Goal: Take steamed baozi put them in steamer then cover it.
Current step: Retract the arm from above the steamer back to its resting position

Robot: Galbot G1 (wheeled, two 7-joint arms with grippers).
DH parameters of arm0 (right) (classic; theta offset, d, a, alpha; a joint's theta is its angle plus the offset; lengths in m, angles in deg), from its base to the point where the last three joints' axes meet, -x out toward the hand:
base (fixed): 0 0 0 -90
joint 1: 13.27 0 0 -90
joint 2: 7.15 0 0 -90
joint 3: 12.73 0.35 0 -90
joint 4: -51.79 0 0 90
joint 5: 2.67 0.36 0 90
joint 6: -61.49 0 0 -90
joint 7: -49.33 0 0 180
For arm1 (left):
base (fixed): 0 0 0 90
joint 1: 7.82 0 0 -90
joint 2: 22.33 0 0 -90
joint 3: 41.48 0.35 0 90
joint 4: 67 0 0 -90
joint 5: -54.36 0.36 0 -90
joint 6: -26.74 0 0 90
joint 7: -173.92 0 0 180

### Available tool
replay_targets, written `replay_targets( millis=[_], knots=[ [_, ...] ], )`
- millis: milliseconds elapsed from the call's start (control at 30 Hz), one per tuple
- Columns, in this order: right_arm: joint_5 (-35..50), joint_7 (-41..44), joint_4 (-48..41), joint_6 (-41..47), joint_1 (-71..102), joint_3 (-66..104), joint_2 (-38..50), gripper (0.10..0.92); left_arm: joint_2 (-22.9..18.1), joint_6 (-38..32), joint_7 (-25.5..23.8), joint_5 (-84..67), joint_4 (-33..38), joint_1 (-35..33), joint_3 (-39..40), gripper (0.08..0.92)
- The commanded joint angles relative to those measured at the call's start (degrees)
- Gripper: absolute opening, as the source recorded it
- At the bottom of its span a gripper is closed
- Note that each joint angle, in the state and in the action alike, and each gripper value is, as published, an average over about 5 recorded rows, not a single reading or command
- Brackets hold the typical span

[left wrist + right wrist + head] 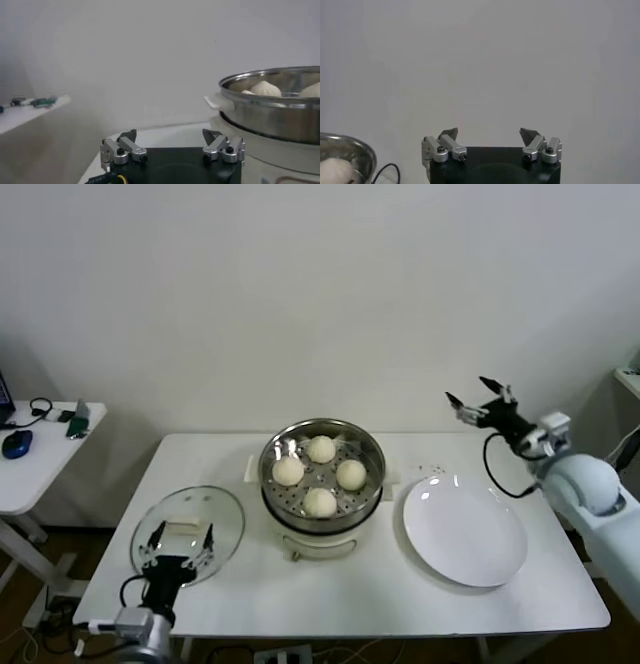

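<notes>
Left claw (181, 536) open over table-edge cover (187, 534).

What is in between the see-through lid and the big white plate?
The steamer, holding four baozi, stands between the glass lid and the plate. The head view shows this.

four baozi (320, 475) in steamer (321, 506), cover (187, 534) left, plate (465, 530) right

Head view high, looking down; wrist views low, level, wallward; all share steamer (321, 474).
</notes>
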State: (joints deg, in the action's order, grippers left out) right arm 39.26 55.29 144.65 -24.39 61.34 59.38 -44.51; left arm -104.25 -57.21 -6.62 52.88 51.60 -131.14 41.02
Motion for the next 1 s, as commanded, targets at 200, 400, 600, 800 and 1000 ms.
replay_targets(
  millis=[200, 400, 600, 800, 1000],
  knots=[
    [-13.2, 3.3, 2.0, -23.5, 41.3, 25.9, -21.3, 0.823, 4.2, -8.0, 9.9, 29.3, -4.0, 0.2, -0.5, 0.823],
    [-17.0, 2.4, 0.6, -28.2, 44.7, 24.0, -26.9, 0.823, 7.0, -11.0, 19.5, 59.2, -10.5, -0.5, -0.9, 0.823],
    [-18.8, 1.3, -1.0, -29.4, 45.9, 22.6, -29.9, 0.823, 7.8, -11.0, 23.0, 73.3, -20.8, 2.7, 0.6, 0.823],
    [-19.3, 0.5, 0.5, -29.2, 46.9, 22.1, -30.9, 0.823, 9.3, -11.3, 21.4, 77.6, -29.5, 8.4, 1.6, 0.823],
    [-19.3, 0.3, 1.7, -29.5, 48.2, 22.5, -31.9, 0.823, 10.3, -10.1, 19.6, 77.4, -33.7, 13.6, 1.9, 0.823]
  ],
)
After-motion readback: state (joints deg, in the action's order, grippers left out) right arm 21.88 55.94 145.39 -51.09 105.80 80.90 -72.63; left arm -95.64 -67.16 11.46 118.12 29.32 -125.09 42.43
